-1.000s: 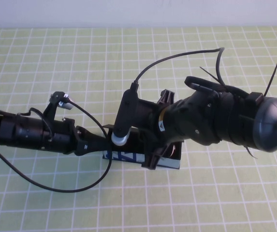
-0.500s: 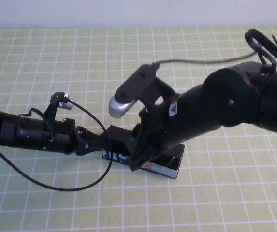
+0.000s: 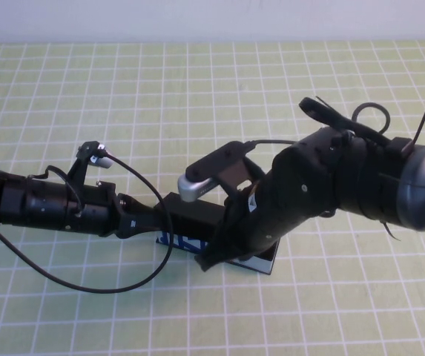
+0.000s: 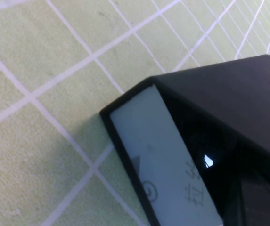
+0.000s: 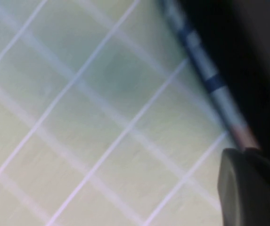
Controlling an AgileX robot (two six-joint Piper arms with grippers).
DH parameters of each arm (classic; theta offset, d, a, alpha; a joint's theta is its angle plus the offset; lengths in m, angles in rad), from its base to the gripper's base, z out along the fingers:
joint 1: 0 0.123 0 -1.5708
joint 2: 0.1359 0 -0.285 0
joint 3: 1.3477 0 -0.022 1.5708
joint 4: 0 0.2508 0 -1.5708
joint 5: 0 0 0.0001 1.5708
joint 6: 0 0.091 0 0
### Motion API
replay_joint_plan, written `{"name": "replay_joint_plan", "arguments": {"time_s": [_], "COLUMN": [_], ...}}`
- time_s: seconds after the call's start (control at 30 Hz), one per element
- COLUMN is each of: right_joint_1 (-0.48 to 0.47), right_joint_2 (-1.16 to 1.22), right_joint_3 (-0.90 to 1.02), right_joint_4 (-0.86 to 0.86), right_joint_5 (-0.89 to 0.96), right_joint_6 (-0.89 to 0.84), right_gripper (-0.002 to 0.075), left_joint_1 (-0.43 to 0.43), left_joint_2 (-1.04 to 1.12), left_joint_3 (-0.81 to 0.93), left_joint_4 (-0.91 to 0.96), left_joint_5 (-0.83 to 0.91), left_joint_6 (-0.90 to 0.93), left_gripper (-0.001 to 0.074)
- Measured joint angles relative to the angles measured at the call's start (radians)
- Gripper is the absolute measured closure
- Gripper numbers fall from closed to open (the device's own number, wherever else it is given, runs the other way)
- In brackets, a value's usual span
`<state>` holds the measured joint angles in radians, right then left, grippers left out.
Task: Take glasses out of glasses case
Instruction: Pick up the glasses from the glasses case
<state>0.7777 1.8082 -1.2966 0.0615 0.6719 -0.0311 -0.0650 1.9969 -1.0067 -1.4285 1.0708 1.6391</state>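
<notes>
The glasses case lies on the mat at the middle, its white side printed in blue facing the front and its black lid on top. My left gripper is at the case's left end, touching it. My right gripper is down at the case's front side, and the right arm covers most of the case. The left wrist view shows the case's white end panel under the black lid. The right wrist view shows the printed side's edge, blurred. The glasses are hidden.
A green mat with a white grid covers the whole table. A black cable loops from the left arm over the mat in front of it. The right arm's cables stick up at the right.
The right arm has swung and lowered over the case, with its wrist camera now nearer the lid. The left arm has stayed at the case's left end.
</notes>
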Motion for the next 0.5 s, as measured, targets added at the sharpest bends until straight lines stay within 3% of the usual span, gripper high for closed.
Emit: {"name": "replay_joint_plan", "arguments": {"time_s": [0.5], "right_joint_1": [-0.159], "right_joint_2": [0.042], "right_joint_3": [-0.11], "right_joint_4": [-0.015], "right_joint_5": [-0.101], "right_joint_6": [0.05], "right_gripper": [0.0741], "left_joint_1": [0.0], "left_joint_2": [0.0], "left_joint_3": [0.0], "left_joint_4": [0.0], "left_joint_5": [0.0], "left_joint_6": [0.0], "left_gripper": [0.0739]}}
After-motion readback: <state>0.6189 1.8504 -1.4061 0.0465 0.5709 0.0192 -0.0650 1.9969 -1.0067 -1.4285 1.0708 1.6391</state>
